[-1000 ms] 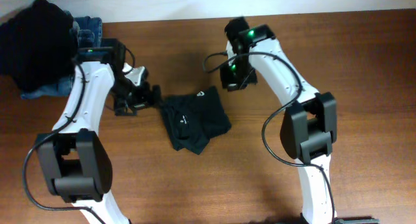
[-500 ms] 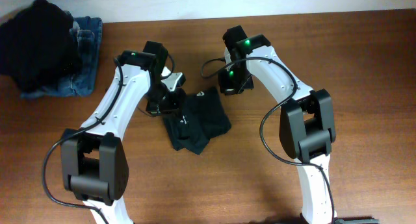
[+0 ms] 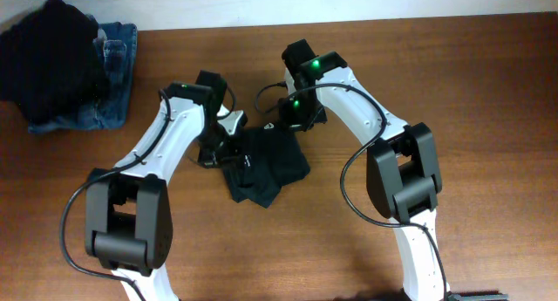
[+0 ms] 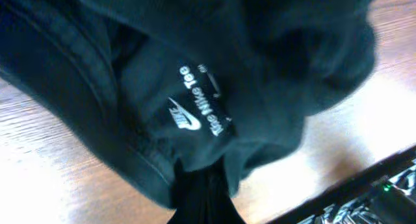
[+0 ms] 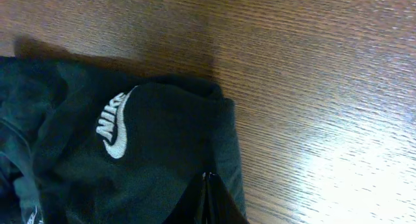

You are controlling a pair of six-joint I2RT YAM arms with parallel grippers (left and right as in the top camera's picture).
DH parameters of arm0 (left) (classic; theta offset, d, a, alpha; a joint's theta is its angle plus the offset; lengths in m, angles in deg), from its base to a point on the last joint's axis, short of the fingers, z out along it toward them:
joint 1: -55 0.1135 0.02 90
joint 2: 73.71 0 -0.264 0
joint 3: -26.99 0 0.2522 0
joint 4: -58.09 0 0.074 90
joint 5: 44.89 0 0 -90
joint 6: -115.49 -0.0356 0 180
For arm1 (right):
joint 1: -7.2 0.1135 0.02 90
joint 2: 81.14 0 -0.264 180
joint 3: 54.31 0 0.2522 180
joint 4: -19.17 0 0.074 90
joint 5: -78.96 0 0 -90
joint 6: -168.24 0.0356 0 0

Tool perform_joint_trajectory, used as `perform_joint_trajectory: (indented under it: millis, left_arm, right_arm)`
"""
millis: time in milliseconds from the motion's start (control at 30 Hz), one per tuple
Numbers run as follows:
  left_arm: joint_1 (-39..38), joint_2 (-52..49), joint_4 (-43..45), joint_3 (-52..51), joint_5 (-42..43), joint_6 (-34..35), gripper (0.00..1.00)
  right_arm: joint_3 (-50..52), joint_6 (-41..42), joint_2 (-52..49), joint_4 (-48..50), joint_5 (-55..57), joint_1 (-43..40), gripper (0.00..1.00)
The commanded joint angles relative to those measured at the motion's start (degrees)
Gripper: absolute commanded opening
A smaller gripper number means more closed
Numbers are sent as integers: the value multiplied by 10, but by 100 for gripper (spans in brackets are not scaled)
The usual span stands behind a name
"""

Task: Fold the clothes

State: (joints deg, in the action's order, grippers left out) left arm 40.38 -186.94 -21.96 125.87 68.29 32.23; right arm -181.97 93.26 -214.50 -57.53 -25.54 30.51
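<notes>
The clothes are one very dark T-shirt [image 3: 266, 166], lying folded into a small bundle mid-table. My left gripper [image 3: 228, 144] is shut, with its tips at the bundle's upper left edge. In the left wrist view the shirt [image 4: 195, 68] fills most of the frame, showing its white neck label [image 4: 198, 110]. The closed left gripper [image 4: 203, 178] rests against the cloth there, and nothing shows between its fingers. My right gripper [image 3: 292, 119] is shut at the bundle's top edge. Its wrist view has the closed right gripper [image 5: 206, 174] over the shirt [image 5: 130, 159], near the white logo [image 5: 114, 130].
A heap of black cloth [image 3: 52, 57] lies on blue jeans [image 3: 109, 74] at the table's back left corner. Bare brown wood [image 3: 471, 118] spreads to the right of the arms and in front of the shirt.
My left arm swung right, from near the jeans to the shirt's left edge, and its gripper shut on the way. My right gripper moved left and down onto the shirt's top edge.
</notes>
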Motion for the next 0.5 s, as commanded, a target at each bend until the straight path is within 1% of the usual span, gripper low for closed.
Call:
perform_joint_trajectory:
  millis: [0,233,333,467]
  left_arm:
    - [0,4,20,-33,6,5,1]
    - [0,4,89,-78,6,6,1]
    - [0,4,112,-96,-19,18,1]
    - [0,4,118,-106,-45,31,1]
  right_arm:
    - [6,5,-2,0,0,-1,4]
    - [6,4,-2,-7,-3,0,4]
    - [5,5,-1,-13,-3,1,4]
    - [5,5,0,-13,-3,0,4]
